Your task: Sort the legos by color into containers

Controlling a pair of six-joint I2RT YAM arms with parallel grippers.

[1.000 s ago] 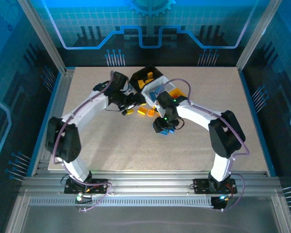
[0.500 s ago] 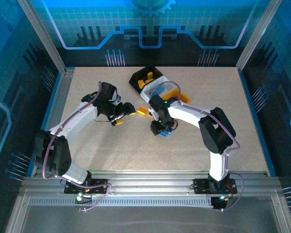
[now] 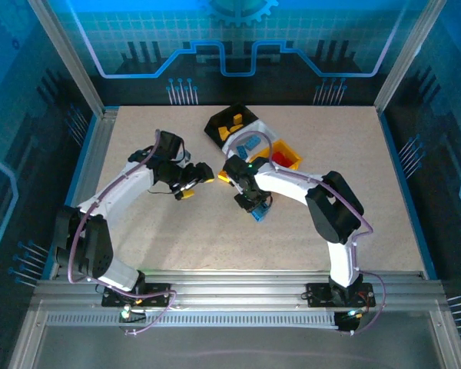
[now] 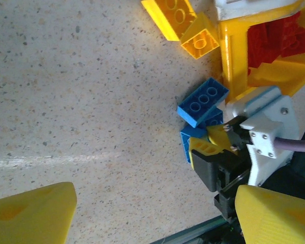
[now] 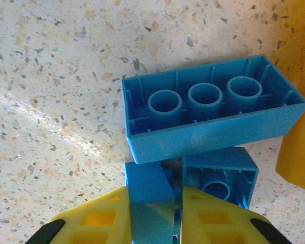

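The right end effector (image 5: 152,216), low in the wrist frame, straddles a small blue lego (image 5: 147,185), its yellow jaws part open around the piece at the near edge of a blue cluster on the worktop (image 5: 51,61). A long blue lego (image 5: 213,109) lies overturned just beyond, its long axis running left to right across the frame. Seen from overhead, the white container (image 3: 261,128) (blue pieces show inside it) sits almost straight up-frame from the small piece, and the right arm is plainly the nearer of the two. The left end effector (image 3: 194,183) hangs wide and empty, left of centre.
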